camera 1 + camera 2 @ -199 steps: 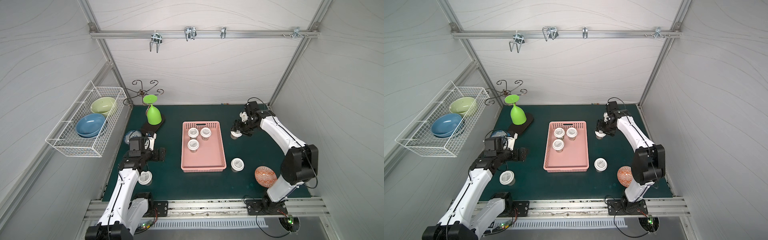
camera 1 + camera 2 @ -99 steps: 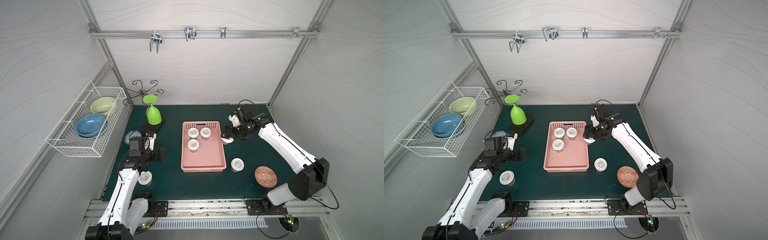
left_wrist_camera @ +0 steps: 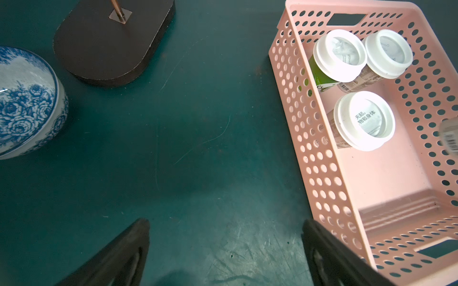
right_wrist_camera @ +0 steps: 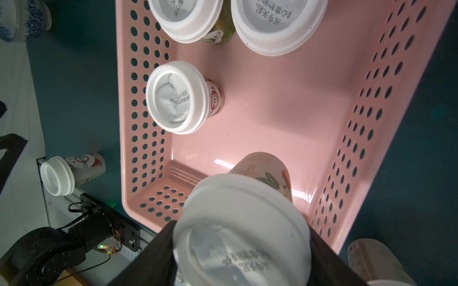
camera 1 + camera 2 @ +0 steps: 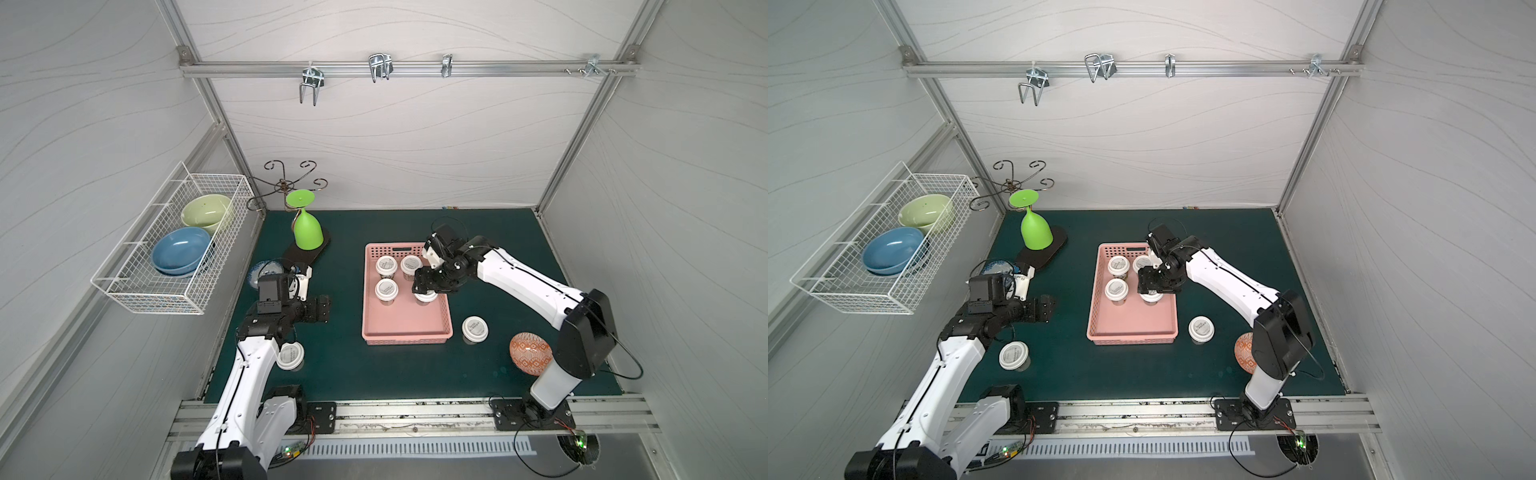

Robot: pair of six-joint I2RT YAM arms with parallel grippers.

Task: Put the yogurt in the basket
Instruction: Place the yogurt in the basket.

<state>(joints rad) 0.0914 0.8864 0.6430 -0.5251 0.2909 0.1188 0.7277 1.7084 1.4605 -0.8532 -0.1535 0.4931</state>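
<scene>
The pink basket (image 5: 405,322) (image 5: 1133,322) lies mid-table with three white-lidded yogurt cups (image 5: 386,289) upright in its far half. My right gripper (image 5: 427,293) (image 4: 241,250) is shut on a fourth yogurt (image 5: 426,296) (image 4: 260,178), holding it by the lid over the basket's right side, beside the nearest cup (image 4: 177,97). Whether its foot touches the basket floor (image 4: 285,111) I cannot tell. Two more yogurts stand on the mat: one (image 5: 474,329) right of the basket, one (image 5: 290,356) by my left arm. My left gripper (image 5: 323,309) (image 3: 225,247) hovers open and empty left of the basket wall (image 3: 319,173).
A blue-and-white bowl (image 5: 261,270) (image 3: 24,99) and a green glass (image 5: 307,230) upturned on a dark stand base (image 3: 111,44) sit at the back left. A white wire basket (image 5: 174,249) with two bowls hangs on the left wall. An orange patterned bowl (image 5: 530,353) sits front right.
My right arm has carried the yogurt leftwards from beside the basket's far right corner to over the basket and lowered it. The left arm has not moved.
</scene>
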